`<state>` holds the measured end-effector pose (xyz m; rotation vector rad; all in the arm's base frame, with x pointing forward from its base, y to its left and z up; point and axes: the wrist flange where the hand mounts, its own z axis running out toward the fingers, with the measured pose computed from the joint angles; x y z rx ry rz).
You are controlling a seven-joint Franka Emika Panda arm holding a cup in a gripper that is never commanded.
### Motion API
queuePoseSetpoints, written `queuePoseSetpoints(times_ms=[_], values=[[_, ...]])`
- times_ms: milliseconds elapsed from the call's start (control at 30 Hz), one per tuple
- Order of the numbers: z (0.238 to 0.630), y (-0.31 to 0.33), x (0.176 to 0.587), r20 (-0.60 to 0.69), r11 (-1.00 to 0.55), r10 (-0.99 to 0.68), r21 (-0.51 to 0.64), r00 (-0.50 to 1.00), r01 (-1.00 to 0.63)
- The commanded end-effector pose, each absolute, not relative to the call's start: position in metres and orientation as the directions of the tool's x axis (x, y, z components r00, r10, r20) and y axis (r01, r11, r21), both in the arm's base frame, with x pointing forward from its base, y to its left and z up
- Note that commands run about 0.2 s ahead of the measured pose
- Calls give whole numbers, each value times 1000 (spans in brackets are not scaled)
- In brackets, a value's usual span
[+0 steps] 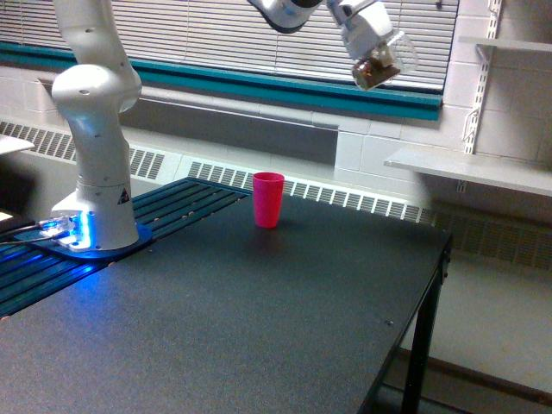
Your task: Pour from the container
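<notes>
High up, the gripper [369, 39] clamps the small clear plastic cup [381, 65] of brown grains; next it must reach the pink plastic cup [267, 199].

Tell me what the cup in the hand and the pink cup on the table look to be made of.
Clear cup: likely thin transparent plastic, since the dark brown granular fill shows through its wall. Pink cup: probably opaque plastic, with uniform bright colour and a smooth, slightly glossy wall. Table: dark matte top; material unclear.
</notes>
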<state>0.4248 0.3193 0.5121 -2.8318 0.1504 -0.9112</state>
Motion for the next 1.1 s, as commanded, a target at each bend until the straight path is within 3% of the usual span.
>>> queuePoseSetpoints(times_ms=[33,333,1100], values=[[512,343,383,574,-979,-151,-200,805,-41],[494,358,337,575,-986,-114,-168,810,-19],[478,350,269,558,-989,-123,-133,821,-59]])
